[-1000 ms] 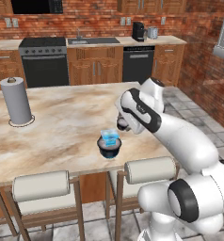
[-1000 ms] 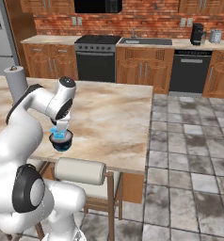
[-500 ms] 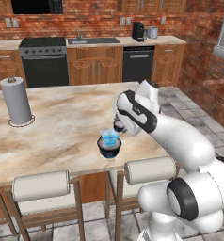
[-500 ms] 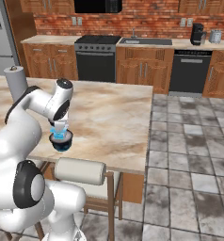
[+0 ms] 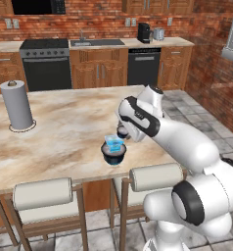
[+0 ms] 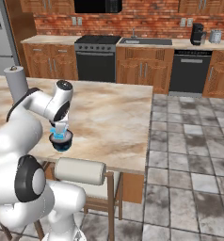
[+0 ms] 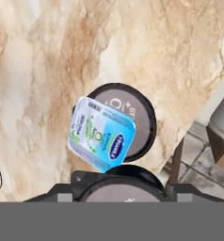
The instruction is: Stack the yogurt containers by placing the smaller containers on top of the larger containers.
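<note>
Hand view looks down past the gripper (image 7: 119, 190), whose dark tips stand either side of a round dark-rimmed pot (image 7: 118, 188) w/ a greyish lid; the jaws are clamped on that pot, held wide by it. Just beyond sits the navy tub (image 7: 137, 115) on the marble counter (image 7: 43, 61), close to the counter edge, grey foil lid facing up. On top of the tub rests the light-blue cup (image 7: 102, 134), printed label up, set off-centre so one corner overhangs the tub's rim on the side away from the counter edge. Left base view: the arm bends down over the near part of the counter (image 5: 64, 122), gripper (image 5: 123, 133) w/ the held pot (image 5: 122, 130) hovering above and just behind the stacked pair, blue cup (image 5: 113, 143) on navy tub (image 5: 113, 154); held pot and blue cup look near each other but apart. Grey paper-towel roll (image 5: 16, 104) stands upright well off to the far left of the counter. Two padded stools (image 5: 42, 193) are tucked under the near edge. Right base view: gripper (image 6: 60, 124) points down right over the blue cup (image 6: 61, 134) and tub (image 6: 61, 142), w/ the towel roll (image 6: 15, 82) behind the arm's shoulder; can't tell there if the held pot touches the cup
</note>
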Tool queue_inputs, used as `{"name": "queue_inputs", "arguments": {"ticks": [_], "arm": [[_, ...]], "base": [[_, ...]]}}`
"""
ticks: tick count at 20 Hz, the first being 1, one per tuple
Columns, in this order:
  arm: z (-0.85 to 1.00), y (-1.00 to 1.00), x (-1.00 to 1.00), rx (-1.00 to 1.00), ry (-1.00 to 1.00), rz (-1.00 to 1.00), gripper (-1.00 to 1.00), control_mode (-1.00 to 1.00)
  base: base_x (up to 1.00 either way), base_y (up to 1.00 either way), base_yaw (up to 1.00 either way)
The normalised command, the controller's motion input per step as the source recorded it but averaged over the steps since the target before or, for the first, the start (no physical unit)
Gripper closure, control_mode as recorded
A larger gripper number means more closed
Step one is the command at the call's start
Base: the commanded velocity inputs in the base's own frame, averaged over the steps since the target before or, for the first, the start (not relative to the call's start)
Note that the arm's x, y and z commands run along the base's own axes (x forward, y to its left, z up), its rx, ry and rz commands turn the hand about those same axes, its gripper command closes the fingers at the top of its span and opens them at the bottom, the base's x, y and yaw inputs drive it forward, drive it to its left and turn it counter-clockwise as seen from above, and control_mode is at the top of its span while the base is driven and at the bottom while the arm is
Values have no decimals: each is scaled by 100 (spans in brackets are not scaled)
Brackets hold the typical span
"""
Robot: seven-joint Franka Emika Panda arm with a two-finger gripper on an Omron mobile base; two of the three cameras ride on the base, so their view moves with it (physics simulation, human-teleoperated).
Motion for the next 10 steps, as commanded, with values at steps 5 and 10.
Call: {"name": "queue_inputs", "arguments": {"ticks": [5,10], "arm": [[-1,2,6,-1,1,0,100,-100],[0,6,6,0,2,0,100,-100]], "base": [[0,0,0],[0,0,0]]}}
